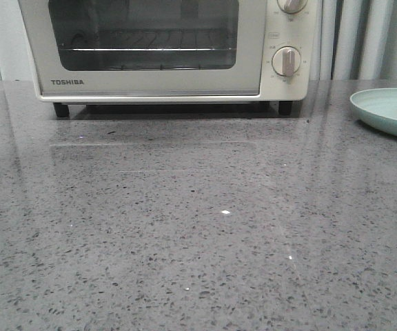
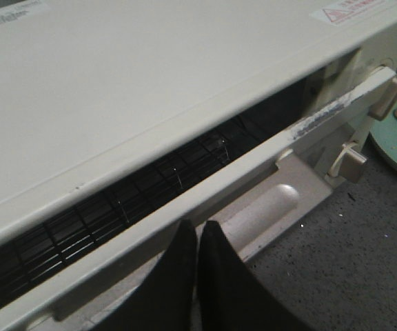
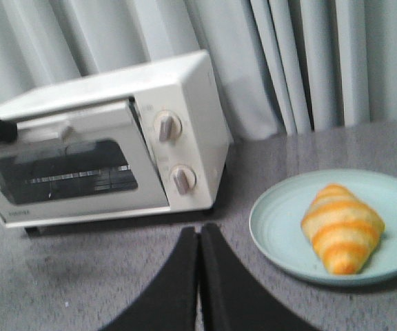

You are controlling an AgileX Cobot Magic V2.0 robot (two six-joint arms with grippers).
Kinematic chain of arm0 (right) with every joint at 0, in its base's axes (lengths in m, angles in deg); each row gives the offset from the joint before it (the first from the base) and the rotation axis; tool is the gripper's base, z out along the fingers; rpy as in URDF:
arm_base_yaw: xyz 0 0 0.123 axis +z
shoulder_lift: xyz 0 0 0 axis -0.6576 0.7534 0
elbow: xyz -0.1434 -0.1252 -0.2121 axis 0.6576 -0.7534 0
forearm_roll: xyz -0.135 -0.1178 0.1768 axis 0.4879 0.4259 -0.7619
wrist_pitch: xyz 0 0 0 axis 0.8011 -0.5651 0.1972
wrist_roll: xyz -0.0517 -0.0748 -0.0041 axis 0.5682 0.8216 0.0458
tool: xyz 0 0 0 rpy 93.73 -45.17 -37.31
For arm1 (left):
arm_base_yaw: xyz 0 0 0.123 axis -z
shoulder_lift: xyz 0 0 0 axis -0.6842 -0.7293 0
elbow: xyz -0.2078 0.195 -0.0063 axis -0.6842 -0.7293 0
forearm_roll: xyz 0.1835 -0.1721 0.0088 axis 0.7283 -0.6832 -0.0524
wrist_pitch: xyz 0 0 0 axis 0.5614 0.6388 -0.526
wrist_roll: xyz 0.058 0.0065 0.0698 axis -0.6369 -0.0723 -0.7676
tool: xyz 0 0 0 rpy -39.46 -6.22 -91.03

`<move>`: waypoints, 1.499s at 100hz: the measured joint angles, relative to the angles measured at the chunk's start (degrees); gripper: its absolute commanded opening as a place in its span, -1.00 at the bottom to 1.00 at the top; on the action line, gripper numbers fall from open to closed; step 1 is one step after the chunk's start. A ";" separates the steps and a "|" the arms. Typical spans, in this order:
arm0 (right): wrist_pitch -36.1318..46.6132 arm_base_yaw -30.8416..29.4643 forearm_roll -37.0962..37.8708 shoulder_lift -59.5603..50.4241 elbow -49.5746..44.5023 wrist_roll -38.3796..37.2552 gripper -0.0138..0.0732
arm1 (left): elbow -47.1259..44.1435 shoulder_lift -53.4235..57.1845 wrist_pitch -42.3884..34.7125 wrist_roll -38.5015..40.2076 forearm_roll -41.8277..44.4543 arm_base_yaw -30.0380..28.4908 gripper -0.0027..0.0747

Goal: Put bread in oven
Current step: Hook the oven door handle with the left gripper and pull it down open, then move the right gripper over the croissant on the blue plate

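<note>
The right gripper was clenched on nothing, its fingers pressed together, near the plate where the bread lay. The bread looked light, soft and easy to crush, best taken gently across its thick middle. The left gripper, also closed and empty, was at the oven door, slightly ajar.

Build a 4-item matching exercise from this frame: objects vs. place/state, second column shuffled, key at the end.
Things:
1. bread
2. oven door
3. right pincer
4. left pincer

Place or state:
A. shut, fingers together, over bare counter short of the plate
B. cracked open at its top edge
C. lying on the pale teal plate
D. up at the door's top edge, fingers together

Pairs: 1-C, 2-B, 3-A, 4-D
</note>
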 measured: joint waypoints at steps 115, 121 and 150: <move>-0.23 0.00 0.00 10.50 15.45 0.77 -0.79 | -18.81 0.82 14.73 0.11 -2.40 1.15 -0.99; -0.65 0.00 0.00 10.74 15.45 0.77 -0.79 | -18.81 1.34 14.84 0.11 -2.40 1.15 -0.99; -3.71 0.00 0.00 17.02 15.45 1.00 -0.79 | -18.35 18.00 11.19 0.11 -3.88 0.47 -0.99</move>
